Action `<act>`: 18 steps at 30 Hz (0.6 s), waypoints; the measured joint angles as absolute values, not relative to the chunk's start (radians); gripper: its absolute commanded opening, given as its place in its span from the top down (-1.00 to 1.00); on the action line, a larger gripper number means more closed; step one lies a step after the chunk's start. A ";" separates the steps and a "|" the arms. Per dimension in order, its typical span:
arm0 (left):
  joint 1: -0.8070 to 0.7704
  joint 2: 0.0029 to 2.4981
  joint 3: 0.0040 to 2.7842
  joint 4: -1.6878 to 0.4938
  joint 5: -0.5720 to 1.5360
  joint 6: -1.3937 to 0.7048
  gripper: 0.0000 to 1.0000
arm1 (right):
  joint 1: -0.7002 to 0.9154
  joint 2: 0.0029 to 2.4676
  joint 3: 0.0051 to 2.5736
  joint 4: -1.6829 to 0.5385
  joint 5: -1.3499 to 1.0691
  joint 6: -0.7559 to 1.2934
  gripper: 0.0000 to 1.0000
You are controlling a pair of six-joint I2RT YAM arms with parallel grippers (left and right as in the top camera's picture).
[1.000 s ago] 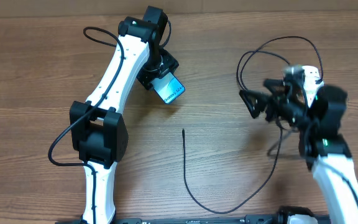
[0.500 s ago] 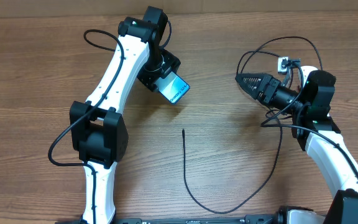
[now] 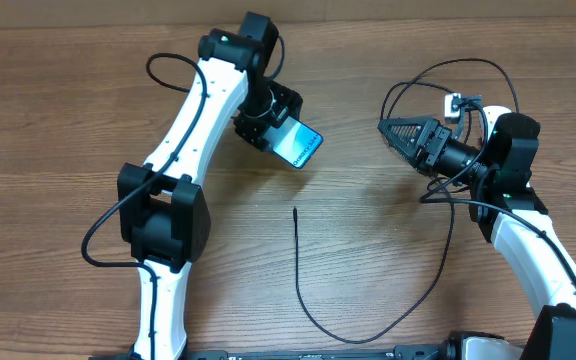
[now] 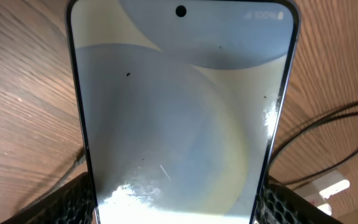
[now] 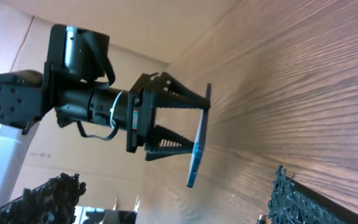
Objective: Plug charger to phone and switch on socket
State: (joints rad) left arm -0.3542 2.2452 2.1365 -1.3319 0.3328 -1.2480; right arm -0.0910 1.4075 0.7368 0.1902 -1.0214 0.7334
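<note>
Over the last second, the left gripper (image 3: 286, 138) has carried the phone (image 3: 300, 147) rightward, held off the bench (image 3: 68, 120). I judge this presents it for plugging. Its jaws pinch the phone's edges. The right gripper (image 3: 388, 130) now faces the phone, jaws spread wide and empty. The charger (image 3: 298, 260) lies unheld on the bench, its tip just below the phone.

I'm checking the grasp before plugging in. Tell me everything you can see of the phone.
The phone is a slim rectangle with a dark rim, a lit bluish screen and a punch-hole camera at one short end. The left gripper clamps its other end between its jaws, holding it tilted above the wooden table.
</note>
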 measured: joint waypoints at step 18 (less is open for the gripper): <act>-0.367 2.245 2.136 -1.331 0.342 -1.333 0.92 | -0.040 1.407 0.737 0.086 -0.913 0.810 -1.00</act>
